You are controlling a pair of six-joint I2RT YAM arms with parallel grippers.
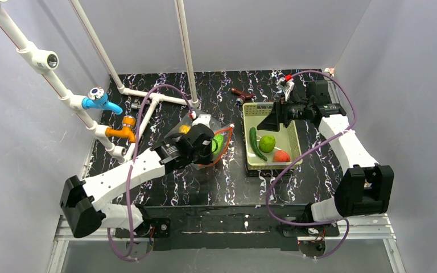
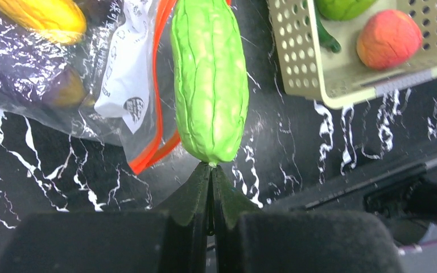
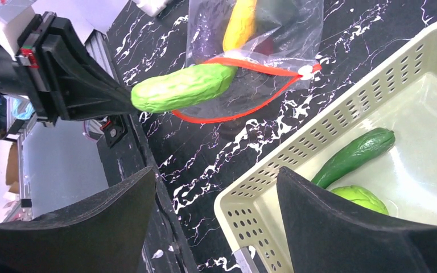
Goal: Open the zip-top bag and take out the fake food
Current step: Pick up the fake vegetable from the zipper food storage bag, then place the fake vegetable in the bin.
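On the dark counter [image 1: 205,182], a perforated basket [image 1: 249,108] sits right of the zip-top bag [image 3: 296,23]. The right end effector [image 3: 215,182] hangs spread wide, holding nothing, over the basket's far end. The left end effector [image 2: 210,170] is clamped tight on the tip of a bumpy green gourd [image 2: 209,79] at the bag's mouth. In the basket lie a cucumber [image 3: 353,156], a green fruit [image 1: 267,143] and a peach [image 1: 281,156].

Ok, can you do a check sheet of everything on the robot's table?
Surface: table, black marbled.
Job's things: bag open, yellow piece and eggplant inside; gourd at its mouth; cucumber, green fruit, peach in basket.
Clutter: brown handled tool beyond basket.
Grippers: left gripper shut on gourd's tip; right gripper open over basket.
Cables: purple cables looped along both arms.
Surroundings: white pipes with taps, grey walls.
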